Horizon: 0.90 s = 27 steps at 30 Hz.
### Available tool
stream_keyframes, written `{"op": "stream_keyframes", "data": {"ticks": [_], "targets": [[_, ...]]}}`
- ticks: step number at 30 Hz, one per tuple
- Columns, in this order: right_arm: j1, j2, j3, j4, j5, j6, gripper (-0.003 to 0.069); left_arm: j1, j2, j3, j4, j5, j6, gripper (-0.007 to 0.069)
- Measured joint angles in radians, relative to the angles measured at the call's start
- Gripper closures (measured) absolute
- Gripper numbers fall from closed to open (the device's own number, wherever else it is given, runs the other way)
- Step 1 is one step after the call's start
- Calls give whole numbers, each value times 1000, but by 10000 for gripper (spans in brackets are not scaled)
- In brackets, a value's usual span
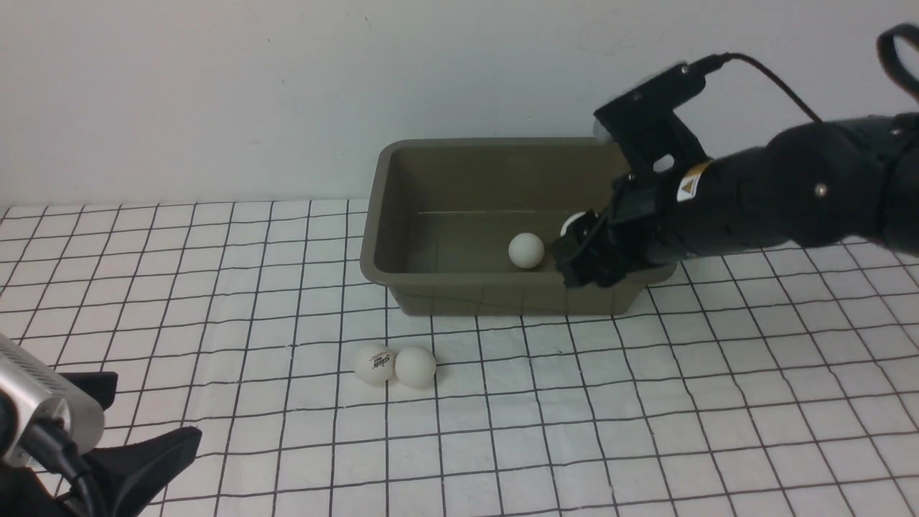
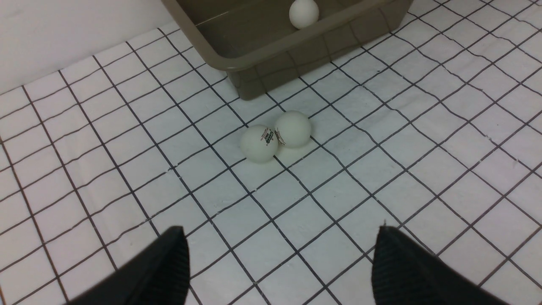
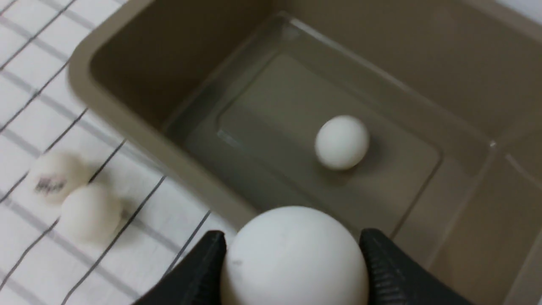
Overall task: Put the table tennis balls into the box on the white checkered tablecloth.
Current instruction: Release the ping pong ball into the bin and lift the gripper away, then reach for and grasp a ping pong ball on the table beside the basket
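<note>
Two balls, a logo ball [image 1: 374, 362] and a plain ball [image 1: 416, 366], sit touching each other on the checkered cloth [image 1: 646, 402], just in front of the olive box [image 1: 373, 244]. I see a third ball [image 1: 526, 250] resting on the box floor. My right gripper [image 3: 292, 239] hangs over the box's near right corner, clamped on a fourth ball [image 3: 294, 262]. My left gripper [image 2: 280, 232] is spread wide above the cloth, well short of the box.

Olive-grey box [image 1: 467, 298]; white tablecloth [image 1: 682, 416] gridded with thin black lines. The boxed ball [image 1: 526, 250] and plain ball [image 1: 416, 366] are matte white; the logo ball [image 1: 374, 362], at the latter's nine o'clock, bears dark print.
</note>
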Motion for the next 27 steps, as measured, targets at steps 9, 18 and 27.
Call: {"op": "stream_keyframes", "data": {"ticks": [9, 18, 27], "targets": [[-85, 180, -216, 6, 32, -51, 295, 0, 0, 0, 0, 0, 0, 103], [-107, 167, -230, -39, -8, -54, 84, 0, 0, 0, 0, 0, 0, 103], [-134, -153, -235, -99, 91, -29, 119, 0, 0, 0, -2, 0, 0, 103]]}}
